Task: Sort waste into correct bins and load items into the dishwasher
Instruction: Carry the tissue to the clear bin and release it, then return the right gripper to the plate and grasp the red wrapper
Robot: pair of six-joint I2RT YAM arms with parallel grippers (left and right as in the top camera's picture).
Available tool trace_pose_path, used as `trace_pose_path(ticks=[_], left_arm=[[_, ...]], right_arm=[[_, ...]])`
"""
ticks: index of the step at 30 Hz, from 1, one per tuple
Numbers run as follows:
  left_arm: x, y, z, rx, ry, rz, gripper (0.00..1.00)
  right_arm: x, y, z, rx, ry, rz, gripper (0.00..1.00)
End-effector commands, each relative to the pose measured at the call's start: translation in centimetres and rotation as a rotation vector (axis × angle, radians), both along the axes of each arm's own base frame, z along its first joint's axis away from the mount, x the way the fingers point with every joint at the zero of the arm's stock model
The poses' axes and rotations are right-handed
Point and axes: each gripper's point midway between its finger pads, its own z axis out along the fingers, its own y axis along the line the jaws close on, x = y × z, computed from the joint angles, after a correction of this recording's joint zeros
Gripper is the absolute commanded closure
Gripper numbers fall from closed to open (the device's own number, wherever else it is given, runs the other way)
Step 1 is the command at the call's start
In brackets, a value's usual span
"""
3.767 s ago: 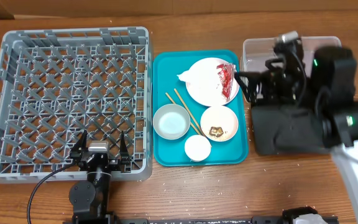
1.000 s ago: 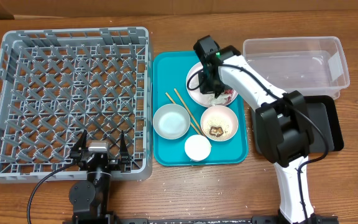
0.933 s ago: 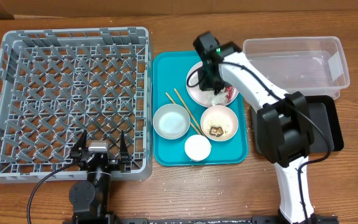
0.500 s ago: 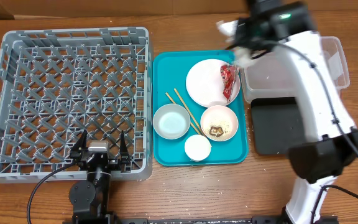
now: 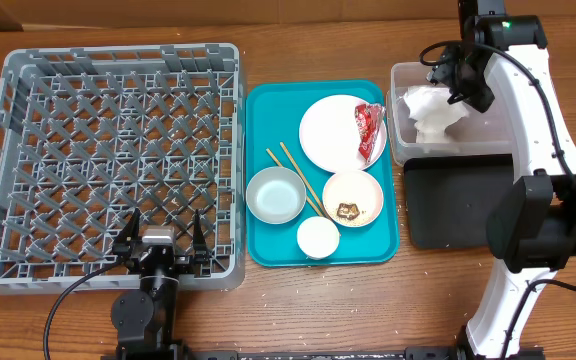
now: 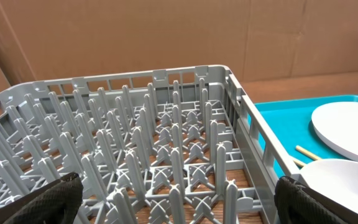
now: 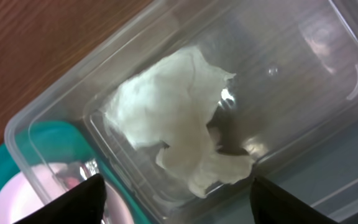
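Since half a second earlier, the crumpled white paper napkin (image 5: 431,108) has been moved out of the right gripper (image 5: 451,78) and into the clear rectangular plastic tub (image 5: 398,130). It now lies at the tub's left end.

Overhead: the small red wrapper (image 5: 369,124) is noted on the white round plate (image 5: 328,132) on the teal serving tray (image 5: 264,110). The left gripper (image 5: 161,240) is found at the near edge of the large grey plastic dish rack (image 5: 28,150), fingers spread, nothing held.

Left wrist: the rack (image 6: 166,137) is seen ahead between the parted fingers (image 6: 42,202).

Right wrist: the napkin (image 7: 179,130) is recorded resting on the tub (image 7: 291,81) floor, released — the gripper (image 7: 179,199) fingers stand wide apart above it.
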Motion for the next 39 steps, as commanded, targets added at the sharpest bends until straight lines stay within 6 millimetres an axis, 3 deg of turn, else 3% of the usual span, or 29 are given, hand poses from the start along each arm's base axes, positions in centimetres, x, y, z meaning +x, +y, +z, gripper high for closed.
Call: trace_pose_path(ticks=[1, 5, 8, 12, 17, 24, 28, 39], left_arm=[[0.0, 0.0, 0.0, -0.005, -0.006, 0.000, 0.00], [0.0, 0.0, 0.0, -0.005, -0.006, 0.000, 0.00], [0.0, 0.0, 0.0, -0.005, -0.006, 0.000, 0.00], [0.0, 0.0, 0.0, -0.005, -0.006, 0.000, 0.00], [0.0, 0.0, 0.0, -0.006, -0.006, 0.000, 0.00], [0.0, 0.0, 0.0, -0.005, -0.006, 0.000, 0.00], [0.0, 0.0, 0.0, -0.006, -0.006, 0.000, 0.00], [0.0, 0.0, 0.0, -0.005, -0.006, 0.000, 0.00]], right_arm=[[0.4, 1.5, 2.2, 0.066, -0.047, 0.051, 0.24], [1.1, 6.5, 6.6, 0.134, -0.156, 0.283, 0.24], [0.5, 10.7, 8.3, 0.090, -0.192, 0.481, 0.21], [-0.8, 14.2, 7.1, -0.011, -0.142, 0.583, 0.18], [-2.2, 16.8, 2.9, -0.127, -0.040, 0.638, 0.17], [-3.8, 15.8, -2.7, -0.169, 0.087, 0.472, 0.20], [-4.0, 15.6, -5.1, -0.171, 0.108, 0.468, 0.21], [-4.5, 15.4, -9.3, -0.173, 0.119, 0.469, 0.24]])
